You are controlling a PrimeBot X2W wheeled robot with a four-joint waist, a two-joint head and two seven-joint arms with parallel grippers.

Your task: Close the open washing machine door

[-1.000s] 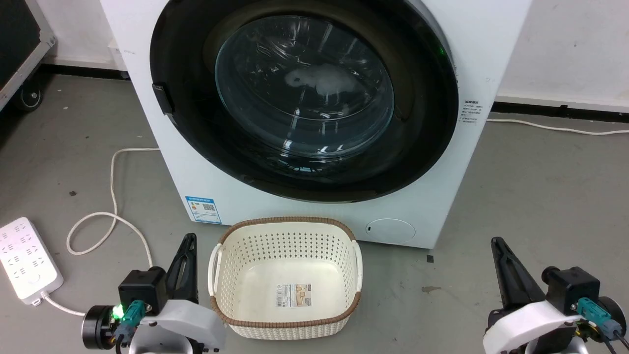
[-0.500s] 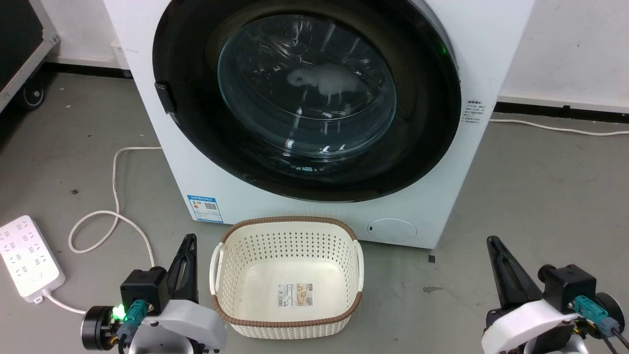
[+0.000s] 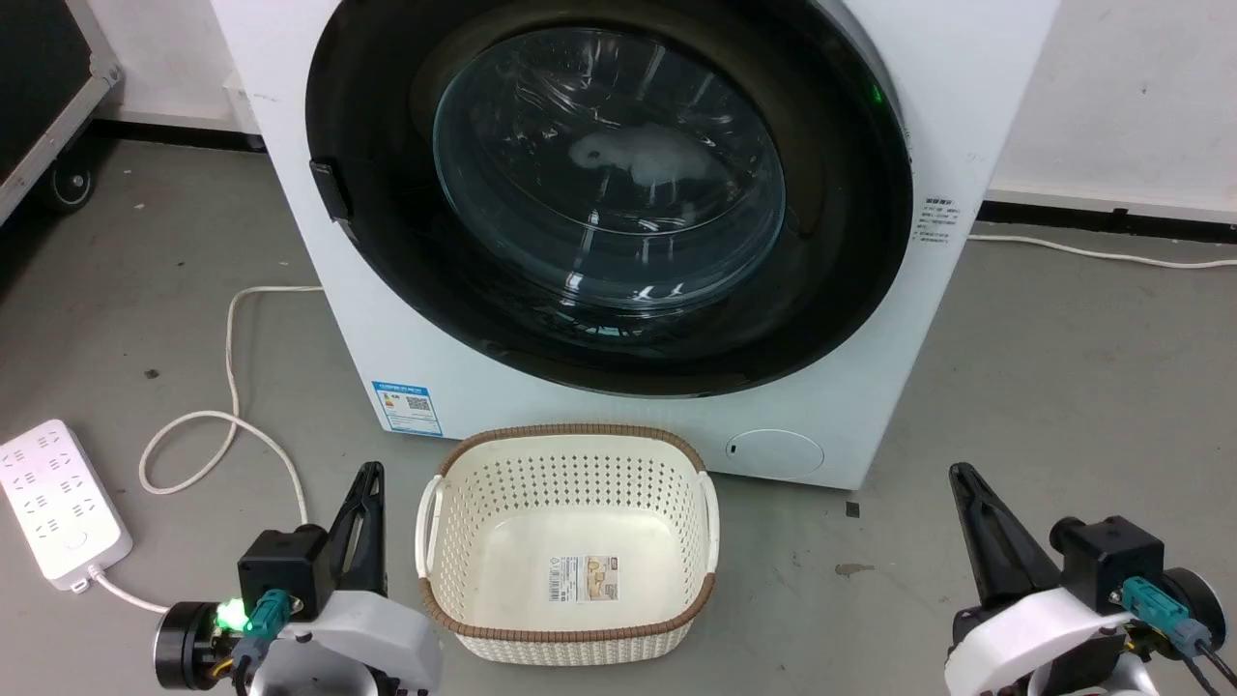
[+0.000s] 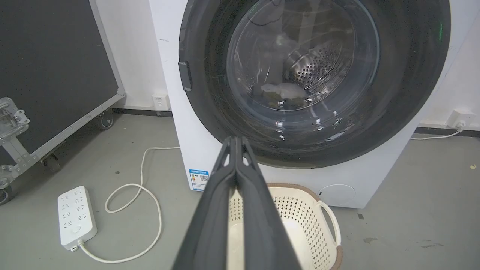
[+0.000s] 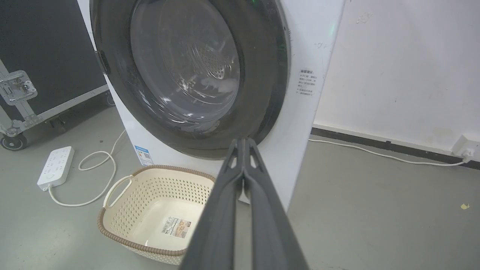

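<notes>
Head view had the door (image 3: pixel 609 193) lying flat against the front of the machine (image 3: pixel 483 396), its black ring flush all round as far as I could see, so I judged it shut or all but latched. Through its glass bowl I saw the steel drum and a pale cloth (image 3: pixel 638 159) lying in it. A small dark tab (image 3: pixel 330 188) stood on the ring's left rim; I took it for the catch side, though I could not tell for certain where the hinge was. I judged the door stiff and fairly heavy, swinging on its hinge rather than flexing, with the glass smooth, slippery and best not struck. If it needed a last press, I would have pushed flat on the black ring near that tab, not on the bowl. Below the door were a blue label (image 3: pixel 406 408) and a round cover (image 3: pixel 775 451), and just before the machine stood a cream basket (image 3: pixel 570 431), holding nothing but its sticker. My left gripper (image 3: pixel 370 474) hung low beside the basket's left end, and my right gripper (image 3: pixel 957 474) well off to its right; both were well apart from the door. Each had its fingers pressed together on nothing. A white cord (image 3: pixel 232 367) looped over the floor to a power strip (image 3: pixel 58 503) at far left.
</notes>
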